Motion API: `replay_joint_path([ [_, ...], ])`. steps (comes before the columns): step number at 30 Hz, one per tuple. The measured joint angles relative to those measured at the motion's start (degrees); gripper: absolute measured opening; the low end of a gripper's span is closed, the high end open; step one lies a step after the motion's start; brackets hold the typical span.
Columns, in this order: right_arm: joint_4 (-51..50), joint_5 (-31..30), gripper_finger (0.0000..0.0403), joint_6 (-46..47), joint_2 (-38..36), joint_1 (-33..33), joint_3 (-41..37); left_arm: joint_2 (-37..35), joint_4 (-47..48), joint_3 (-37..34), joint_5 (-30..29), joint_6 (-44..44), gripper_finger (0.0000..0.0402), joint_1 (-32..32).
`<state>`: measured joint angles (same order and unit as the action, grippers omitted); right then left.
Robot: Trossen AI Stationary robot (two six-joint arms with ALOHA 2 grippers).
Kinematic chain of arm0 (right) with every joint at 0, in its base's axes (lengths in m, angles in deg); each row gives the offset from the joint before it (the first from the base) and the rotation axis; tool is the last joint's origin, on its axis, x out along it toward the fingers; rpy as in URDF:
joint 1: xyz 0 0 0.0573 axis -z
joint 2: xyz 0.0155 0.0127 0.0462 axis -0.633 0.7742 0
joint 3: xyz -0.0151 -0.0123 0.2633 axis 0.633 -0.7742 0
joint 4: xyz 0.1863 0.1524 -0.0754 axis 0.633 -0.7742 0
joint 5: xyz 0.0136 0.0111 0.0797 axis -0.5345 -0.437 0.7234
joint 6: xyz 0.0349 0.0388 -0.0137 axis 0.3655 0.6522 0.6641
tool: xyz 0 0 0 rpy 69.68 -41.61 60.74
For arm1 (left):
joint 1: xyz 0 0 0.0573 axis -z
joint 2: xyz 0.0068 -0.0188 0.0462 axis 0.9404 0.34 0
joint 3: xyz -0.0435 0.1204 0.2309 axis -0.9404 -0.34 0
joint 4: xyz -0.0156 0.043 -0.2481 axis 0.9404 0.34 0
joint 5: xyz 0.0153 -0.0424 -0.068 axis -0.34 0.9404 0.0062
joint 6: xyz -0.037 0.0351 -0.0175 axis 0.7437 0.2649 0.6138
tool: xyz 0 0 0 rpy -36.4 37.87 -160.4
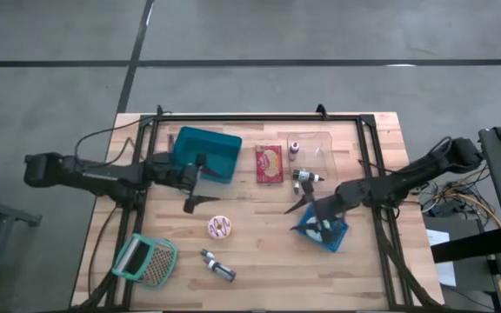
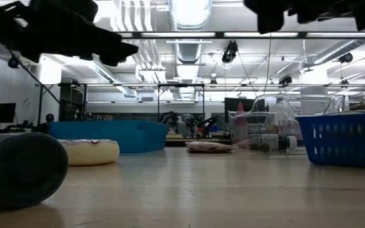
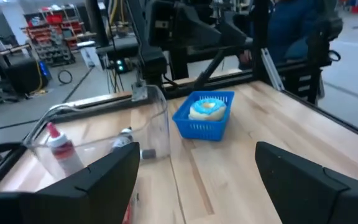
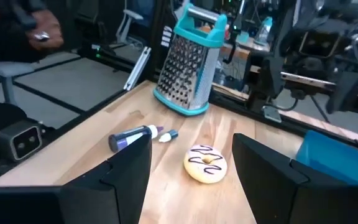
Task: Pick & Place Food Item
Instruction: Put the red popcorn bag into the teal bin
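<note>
1. The right gripper (image 1: 307, 206) is held partly open above the table, just beside the blue basket (image 1: 327, 233); nothing is gripped between its fingers (image 4: 263, 180) and nothing is touched by them.
2. The left gripper (image 1: 197, 184) is spread wide and empty, poised over the wood just in front of the teal bin (image 1: 205, 153).
3. A pale frosted doughnut (image 3: 206, 109) is seen lying inside the blue basket in the left wrist view.
4. A second doughnut (image 1: 220, 228), iced white with dark stripes, is found flat on the table (image 1: 259, 252) between the two grippers, apart from both.
5. A marker (image 1: 217, 265) is laid near that doughnut, and a teal-handled grater (image 1: 144, 260) is placed further toward the left front corner.
6. A red packet (image 1: 269, 164) is set between the teal bin and a clear container (image 1: 316, 149); a small bottle (image 1: 293, 149) is seen standing at the container's edge.
</note>
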<state>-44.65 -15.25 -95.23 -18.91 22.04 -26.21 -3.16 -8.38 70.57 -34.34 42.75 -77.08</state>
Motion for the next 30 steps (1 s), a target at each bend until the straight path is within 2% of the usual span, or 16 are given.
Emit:
replay_joint_path([
  [8, 0.1, -0.6, 0.0219, 0.0, -11.5, 0.0, -6.7, -14.5, 0.9, -9.0, -1.5, 3.2, 0.0321, 0.0],
  [13, 0.5, -0.8, 0.0219, 0.4, -19.1, 0.1, -11.5, -19.6, 2.4, -11.0, -2.6, 4.4, 0.0321, -0.1],
  [23, 0.0, -4.1, 0.0219, 2.2, -32.8, 0.1, -20.7, -20.1, 3.6, -10.9, -2.6, 5.2, 0.0321, -0.1],
  [30, 0.2, -5.1, 0.0219, 2.4, -36.5, 0.0, -22.1, -19.9, 3.6, -10.9, -2.7, 5.2, 0.0321, -0.1],
])
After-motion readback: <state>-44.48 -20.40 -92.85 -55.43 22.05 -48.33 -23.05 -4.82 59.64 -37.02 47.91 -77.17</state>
